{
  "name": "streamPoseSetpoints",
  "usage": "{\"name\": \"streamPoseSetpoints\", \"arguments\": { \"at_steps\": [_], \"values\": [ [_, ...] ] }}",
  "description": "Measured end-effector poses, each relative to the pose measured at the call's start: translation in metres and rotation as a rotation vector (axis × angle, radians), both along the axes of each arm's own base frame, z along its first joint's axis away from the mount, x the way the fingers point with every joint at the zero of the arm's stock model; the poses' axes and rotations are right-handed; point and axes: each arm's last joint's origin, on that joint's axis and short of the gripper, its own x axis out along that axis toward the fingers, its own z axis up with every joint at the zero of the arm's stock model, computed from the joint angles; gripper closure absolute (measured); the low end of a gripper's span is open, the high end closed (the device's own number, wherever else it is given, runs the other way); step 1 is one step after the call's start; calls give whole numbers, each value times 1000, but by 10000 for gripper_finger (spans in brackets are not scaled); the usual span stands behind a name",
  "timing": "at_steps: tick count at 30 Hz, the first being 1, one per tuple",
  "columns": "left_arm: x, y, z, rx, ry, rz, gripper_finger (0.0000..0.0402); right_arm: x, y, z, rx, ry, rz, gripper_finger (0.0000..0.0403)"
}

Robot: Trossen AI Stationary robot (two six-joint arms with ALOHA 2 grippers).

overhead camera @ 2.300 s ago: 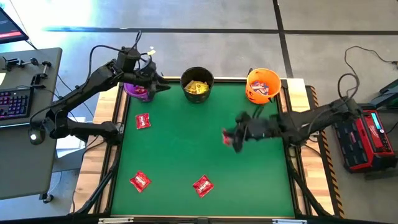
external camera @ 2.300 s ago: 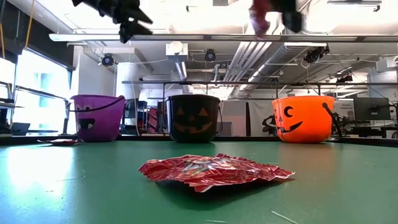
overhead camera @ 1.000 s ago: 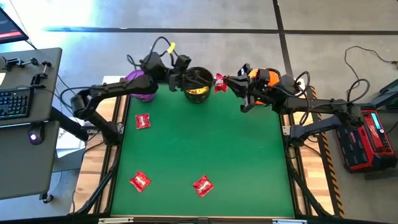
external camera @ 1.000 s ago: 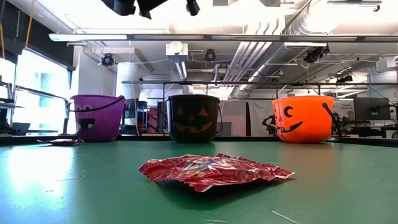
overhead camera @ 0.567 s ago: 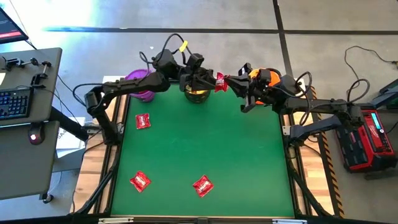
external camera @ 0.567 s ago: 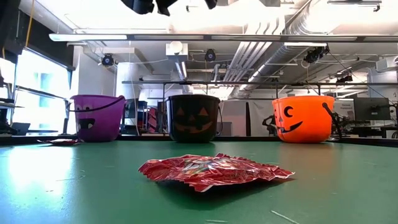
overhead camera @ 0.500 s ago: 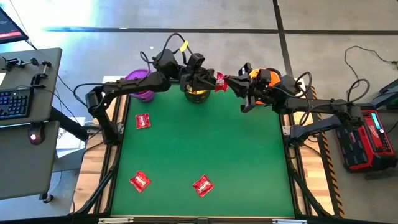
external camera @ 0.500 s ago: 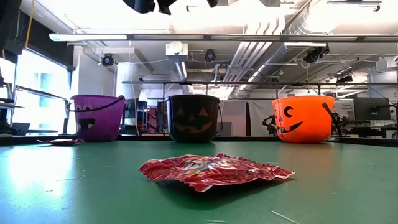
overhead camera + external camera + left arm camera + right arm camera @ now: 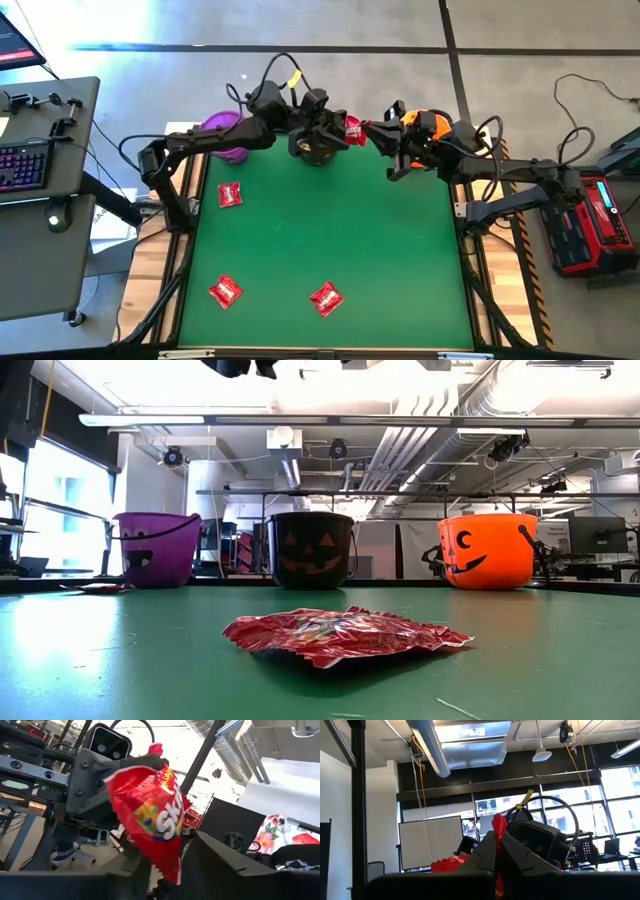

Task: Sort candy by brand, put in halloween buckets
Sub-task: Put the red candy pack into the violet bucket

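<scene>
So both end effectors meet above the counter's [image 9: 320, 230] far edge: right end effector [image 9: 366, 128] clenched on a red packet [image 9: 352, 129], left end effector [image 9: 338, 130] closing around it too, grip unclear.

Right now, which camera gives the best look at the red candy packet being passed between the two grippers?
The left wrist view: the red packet is large in the middle of it, printed face readable, pinched by the right gripper. The high view shows it as a small red spot between both arms above the black bucket. The right wrist view catches only an edge. The low view misses it.
</scene>
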Motion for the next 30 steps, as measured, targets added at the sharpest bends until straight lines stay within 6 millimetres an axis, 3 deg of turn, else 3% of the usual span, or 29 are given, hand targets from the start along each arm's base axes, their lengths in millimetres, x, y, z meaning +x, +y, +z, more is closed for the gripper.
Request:
{"name": "streamPoseSetpoints", "arguments": {
  "at_steps": [10,21,30],
  "values": [
    [-2,8,-1,-1,15,12,394,0,-1,-1,20,6,-33,403],
    [-5,17,-2,-6,18,41,401,2,-3,-4,34,49,-102,392],
    [-9,24,-1,23,10,48,401,1,-12,-5,63,53,-113,277]
  ]
}}
